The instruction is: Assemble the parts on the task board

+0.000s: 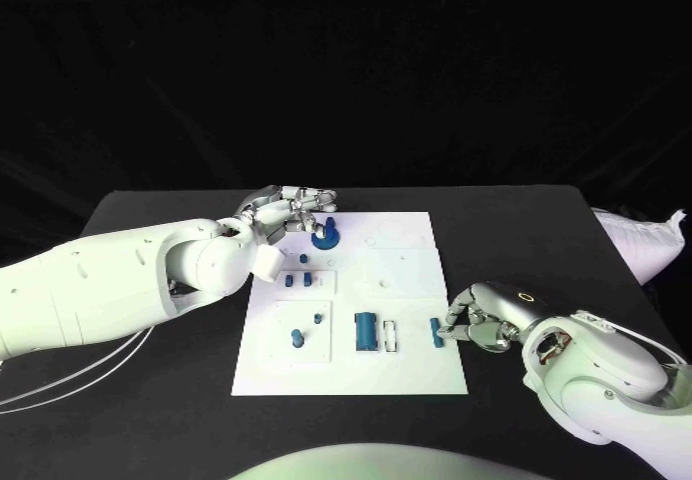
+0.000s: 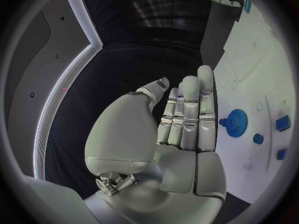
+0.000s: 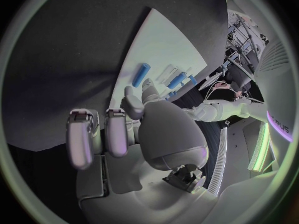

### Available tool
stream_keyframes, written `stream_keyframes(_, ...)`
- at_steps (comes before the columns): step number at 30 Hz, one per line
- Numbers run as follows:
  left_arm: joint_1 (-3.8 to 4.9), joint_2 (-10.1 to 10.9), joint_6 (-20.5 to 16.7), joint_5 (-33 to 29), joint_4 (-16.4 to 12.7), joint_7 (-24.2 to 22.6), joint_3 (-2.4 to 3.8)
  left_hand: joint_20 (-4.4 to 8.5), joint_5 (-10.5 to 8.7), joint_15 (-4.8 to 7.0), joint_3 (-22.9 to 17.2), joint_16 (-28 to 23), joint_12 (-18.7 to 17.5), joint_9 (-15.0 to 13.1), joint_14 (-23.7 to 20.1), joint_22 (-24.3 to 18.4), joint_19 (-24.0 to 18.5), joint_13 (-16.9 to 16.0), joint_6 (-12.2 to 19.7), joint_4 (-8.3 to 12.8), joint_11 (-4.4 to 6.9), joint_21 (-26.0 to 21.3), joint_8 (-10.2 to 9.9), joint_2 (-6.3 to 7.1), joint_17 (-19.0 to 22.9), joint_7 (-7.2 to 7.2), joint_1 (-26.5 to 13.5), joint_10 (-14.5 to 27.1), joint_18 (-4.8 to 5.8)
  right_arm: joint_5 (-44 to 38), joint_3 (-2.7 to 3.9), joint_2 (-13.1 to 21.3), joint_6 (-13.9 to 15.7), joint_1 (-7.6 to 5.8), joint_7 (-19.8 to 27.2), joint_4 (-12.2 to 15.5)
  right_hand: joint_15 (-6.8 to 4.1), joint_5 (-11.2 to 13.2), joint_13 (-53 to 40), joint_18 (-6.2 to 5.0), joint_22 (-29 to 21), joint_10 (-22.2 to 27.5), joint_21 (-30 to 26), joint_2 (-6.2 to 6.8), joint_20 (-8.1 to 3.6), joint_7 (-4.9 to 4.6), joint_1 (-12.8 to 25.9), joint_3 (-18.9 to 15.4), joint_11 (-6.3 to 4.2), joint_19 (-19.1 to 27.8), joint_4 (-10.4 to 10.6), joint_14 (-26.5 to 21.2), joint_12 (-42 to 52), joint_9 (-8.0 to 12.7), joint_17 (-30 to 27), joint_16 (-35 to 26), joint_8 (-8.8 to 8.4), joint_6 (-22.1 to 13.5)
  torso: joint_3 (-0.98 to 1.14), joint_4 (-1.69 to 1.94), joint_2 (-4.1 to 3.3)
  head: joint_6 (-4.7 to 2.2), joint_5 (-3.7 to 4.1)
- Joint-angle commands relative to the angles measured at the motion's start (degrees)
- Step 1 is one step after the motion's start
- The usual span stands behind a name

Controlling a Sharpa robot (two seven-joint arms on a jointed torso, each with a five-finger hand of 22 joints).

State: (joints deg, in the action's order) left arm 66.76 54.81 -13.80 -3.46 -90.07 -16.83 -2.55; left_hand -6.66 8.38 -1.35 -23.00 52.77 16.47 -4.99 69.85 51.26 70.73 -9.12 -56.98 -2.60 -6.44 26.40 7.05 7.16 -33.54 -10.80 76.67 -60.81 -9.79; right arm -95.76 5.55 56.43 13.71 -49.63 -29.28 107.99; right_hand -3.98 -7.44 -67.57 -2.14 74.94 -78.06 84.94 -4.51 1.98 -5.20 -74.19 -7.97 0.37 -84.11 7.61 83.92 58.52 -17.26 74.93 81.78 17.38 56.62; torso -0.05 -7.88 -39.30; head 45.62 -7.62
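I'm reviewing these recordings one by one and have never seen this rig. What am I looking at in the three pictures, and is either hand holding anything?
This is a two-armed robot at a black table. The square picture looks down from its head; the two round ones come from cameras at each wrist, behind that hand. In the middle lies the white task board carrying small blue parts, among them a blue gear and a blue cylinder. The left hand hovers by the gear at the board's far edge; its wrist view shows the fingers straight, holding nothing. The right hand sits at the board's right edge beside a small blue peg, fingers curled; whether it touches the peg is unclear.
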Motion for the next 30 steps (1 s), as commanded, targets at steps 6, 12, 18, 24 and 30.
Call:
stream_keyframes(6, 0.00, 0.06, 1.02, 0.27, -0.21, -0.19, 0.02, -0.29, 0.07, 0.01, 0.10, 0.22, 0.39, 0.05, -0.25, -0.08, 0.25, -0.07, 0.35, 0.20, 0.12, -0.27, 0.27, -0.32, 0.09, 0.08, 0.30, 0.45, -0.61, -2.44, -0.07, -1.40, -2.81, 0.41, 0.16, -1.25, 0.27, -0.23, -0.11, 0.21, 6.56, -0.10, -0.29, 0.18, 0.26, 0.16, 0.98, -0.07, 0.02, -2.87, 0.89, 3.57, 0.06, 0.21, 1.72, -0.33, -0.44, 0.99, -0.12, -0.04, 0.04, 0.31, -0.34)
stream_keyframes(12, 0.00, 0.09, 1.03, 0.26, -0.23, -0.17, 0.02, -0.29, 0.07, 0.01, 0.10, 0.22, 0.39, 0.05, -0.25, -0.08, 0.25, -0.07, 0.35, 0.20, 0.12, -0.27, 0.27, -0.32, 0.09, 0.08, 0.30, 0.45, -0.61, -2.96, -0.12, -2.34, -3.51, 0.45, 0.00, -1.80, 0.25, -0.27, -0.10, 0.21, 6.55, -0.10, -0.30, 0.20, 0.25, 0.20, 1.14, -0.07, -0.01, -2.87, 1.07, 3.57, 0.02, 0.25, 1.67, -0.37, -0.48, 1.15, -0.04, -0.06, 0.07, 0.44, -0.48)
stream_keyframes(18, 0.00, 0.08, 1.08, 0.26, -0.22, -0.16, 0.02, -0.29, 0.07, 0.01, 0.10, 0.22, 0.39, 0.05, -0.25, -0.08, 0.25, -0.07, 0.35, 0.20, 0.12, -0.27, 0.27, -0.32, 0.09, 0.08, 0.30, 0.45, -0.61, -5.36, -0.27, -3.51, -4.67, 0.47, -1.56, -2.87, 0.17, -0.23, -0.13, 0.21, 6.53, -0.07, -0.32, 0.57, 0.23, 0.28, 0.60, 0.13, -0.10, -2.86, 0.80, 3.56, -0.04, 0.40, 1.65, -0.41, -0.73, 1.34, -0.07, -0.02, 0.07, 0.54, -0.56)
stream_keyframes(24, 0.00, 0.11, 1.08, 0.26, -0.23, -0.13, 0.02, -0.29, 0.07, 0.01, 0.10, 0.22, 0.39, 0.05, -0.25, -0.08, 0.25, -0.07, 0.35, 0.20, 0.12, -0.27, 0.27, -0.32, 0.09, 0.08, 0.30, 0.45, -0.61, -7.83, -0.61, -4.66, -7.57, 0.47, -3.22, -3.71, 0.10, 0.78, -0.15, 0.22, 6.61, 0.02, -0.29, 1.59, 0.19, 0.32, -1.11, 0.70, -0.16, -2.87, -0.32, 3.56, -0.24, 0.71, 1.69, -0.45, -1.25, 1.78, -0.01, -0.05, 0.07, 0.70, -0.72)
stream_keyframes(30, 0.00, 0.09, 1.10, 0.26, -0.22, -0.13, 0.02, -0.29, 0.07, 0.01, 0.10, 0.22, 0.39, 0.05, -0.25, -0.08, 0.25, -0.07, 0.35, 0.20, 0.12, -0.27, 0.27, -0.32, 0.09, 0.08, 0.30, 0.45, -0.61, -10.40, -1.49, -5.84, -10.95, 0.47, -4.42, -4.28, 0.02, 2.15, -0.32, 0.31, 6.99, -0.02, -0.07, 2.42, 0.15, 0.40, -3.27, 1.55, -0.27, -3.00, -1.96, 3.64, -0.25, 0.98, 2.10, -0.25, -1.66, 2.43, -0.04, -0.11, 0.07, 0.81, -0.78)
